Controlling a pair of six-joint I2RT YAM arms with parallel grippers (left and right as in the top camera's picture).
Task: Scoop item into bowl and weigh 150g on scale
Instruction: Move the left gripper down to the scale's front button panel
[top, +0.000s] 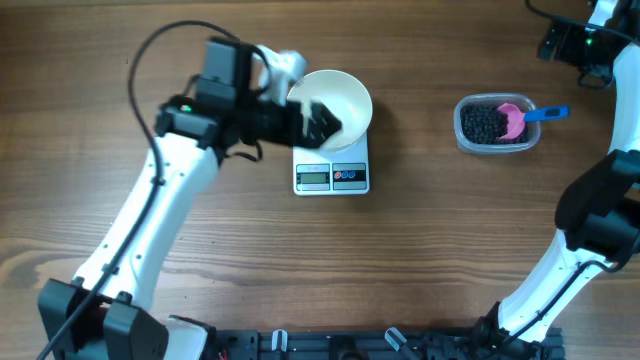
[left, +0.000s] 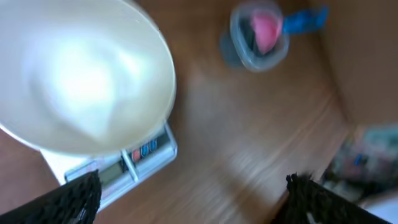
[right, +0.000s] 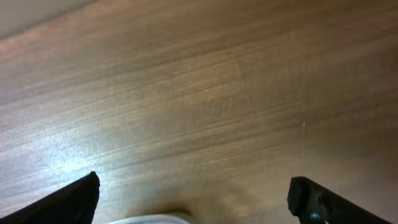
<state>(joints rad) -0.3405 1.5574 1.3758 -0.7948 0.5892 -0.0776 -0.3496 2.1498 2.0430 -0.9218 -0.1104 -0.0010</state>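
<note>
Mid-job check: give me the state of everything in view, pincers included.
bowl, on the scale, looks empty
scale, under the bowl, display unreadable
beads, heaped in the clear tub
scoop, resting in the clear tub
left pincer, open, by the bowl, holding nothing
right pincer, open over bare table

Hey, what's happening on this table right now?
The white bowl sits empty on the scale, with the left gripper open at its rim. The black beads are in the clear tub to the right, a pink scoop resting in them. The right gripper is open over bare table; no scooping yet.
</note>
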